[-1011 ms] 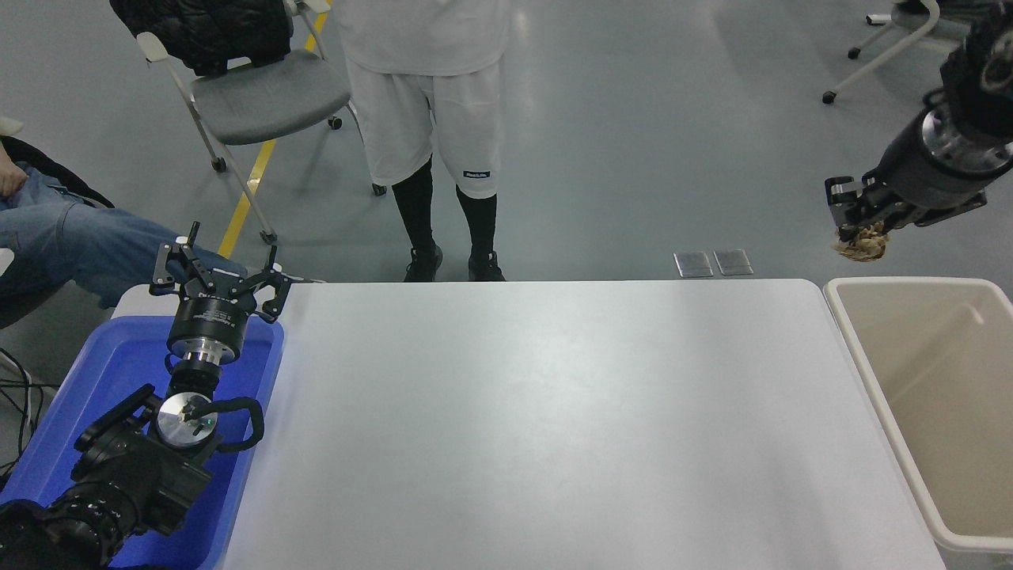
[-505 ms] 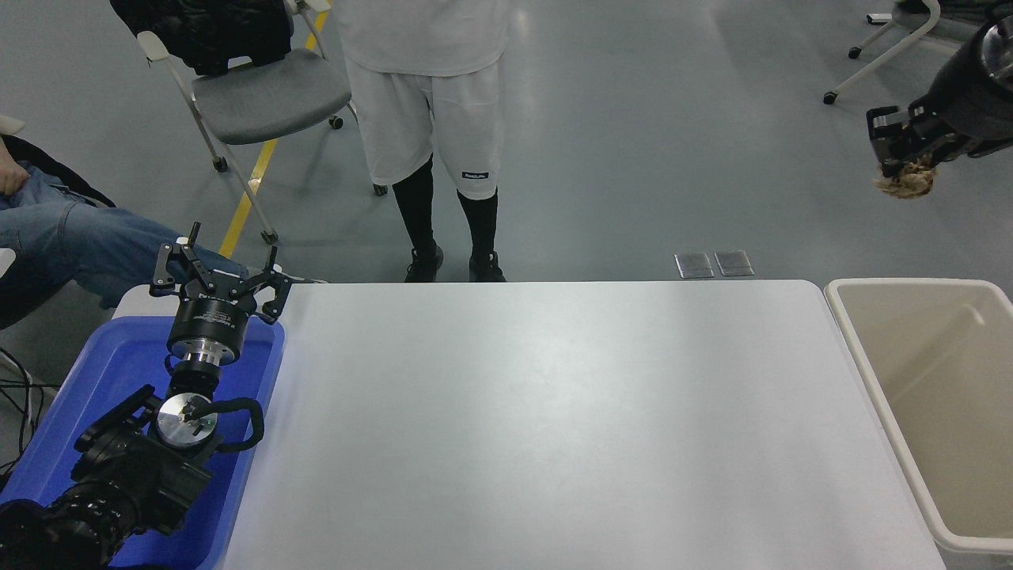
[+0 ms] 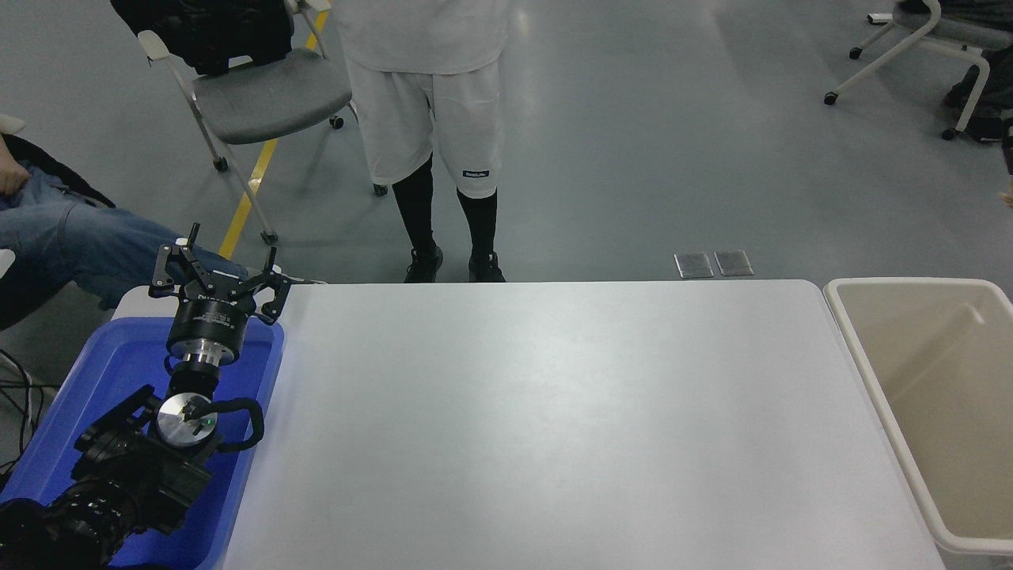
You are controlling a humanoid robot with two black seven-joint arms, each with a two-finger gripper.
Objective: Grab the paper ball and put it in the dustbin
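Paper ball (image 3: pixel 1008 198): only a tiny tan sliver at the picture's right edge, cut off by the frame and too little to make out its shape. It sits higher in the picture than the dustbin (image 3: pixel 853 340), against grey floor, touching neither the bin nor the table. A dark sliver just above it is the right gripper (image 3: pixel 1009 154), almost wholly out of frame; cannot tell whether it is clenched or released, or whether it grips the ball.

The dustbin is cream-beige with a thick rounded rim. It stands just beside the right end of the white table (image 3: pixel 554 412), and its inner walls and floor show smooth.

Left gripper (image 3: pixel 215 273) is parked at the lower left, its fingers spread and grasping nothing, over the far end of a bright blue tub (image 3: pixel 261 396) at the table's left end.

Far side: a person in white shorts and black leggings (image 3: pixel 431 134) stands at the table's edge. A seated person's jeans leg (image 3: pixel 87 245) comes in from the left. A grey chair (image 3: pixel 261 99) carries a black jacket beside a yellow floor line (image 3: pixel 249 190). Two metal floor plates (image 3: pixel 712 264) lie near the table's far right corner.
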